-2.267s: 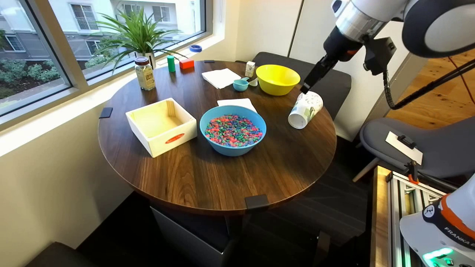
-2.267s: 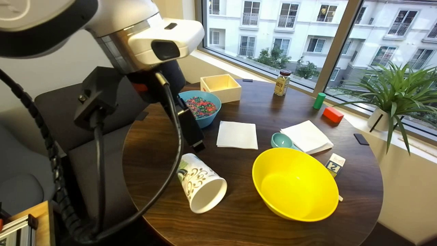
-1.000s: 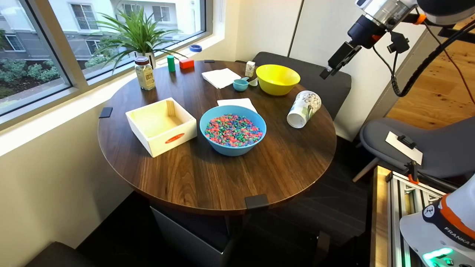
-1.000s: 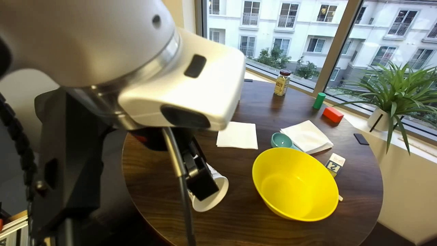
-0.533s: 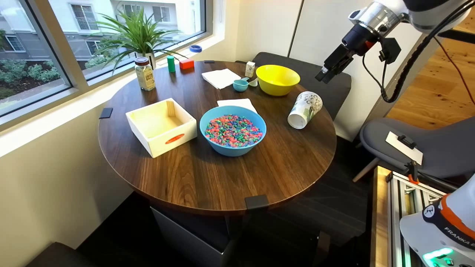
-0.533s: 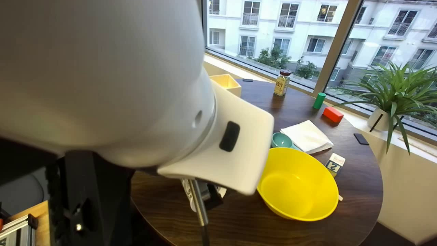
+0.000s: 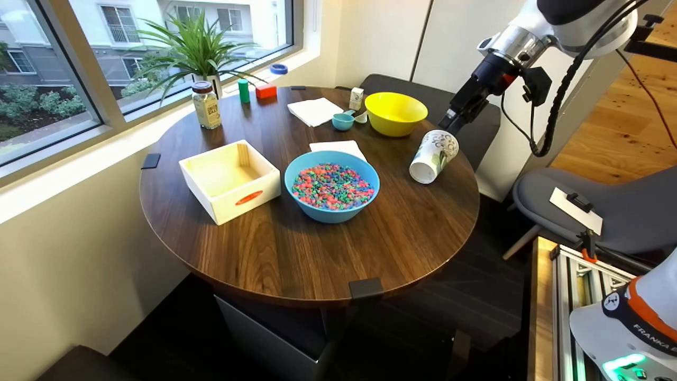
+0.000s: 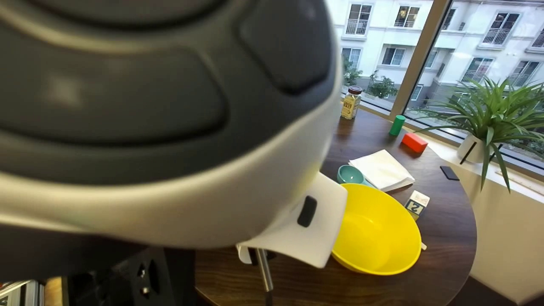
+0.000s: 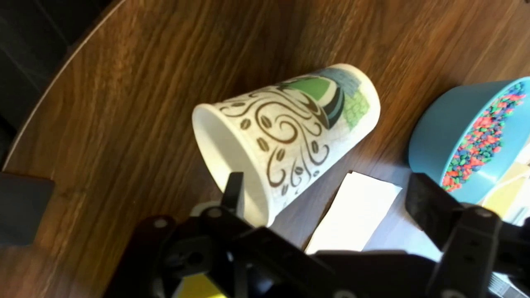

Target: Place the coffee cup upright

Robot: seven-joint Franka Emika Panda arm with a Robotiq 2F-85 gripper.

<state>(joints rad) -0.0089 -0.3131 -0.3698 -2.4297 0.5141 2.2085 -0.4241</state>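
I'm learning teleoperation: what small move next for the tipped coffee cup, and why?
Probably lower the open gripper toward the coffee cup: the cup lies on its side, and in the wrist view one finger overlaps its mouth while the other stands beyond its wall.

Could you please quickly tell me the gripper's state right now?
Black gripper: open, fingers apart, holding nothing; the white tapered paper cup lies ungripped.

A bright window [image 7: 95, 42] with a white sill [image 7: 84, 161] runs beside the round wooden table [image 7: 301, 254], pale walls [image 7: 375, 47] rise beyond its edge, a dark seat [image 7: 478, 148] and grey chair [image 7: 634, 206] stand near it, and dark floor [image 7: 418, 317] lies beneath it.
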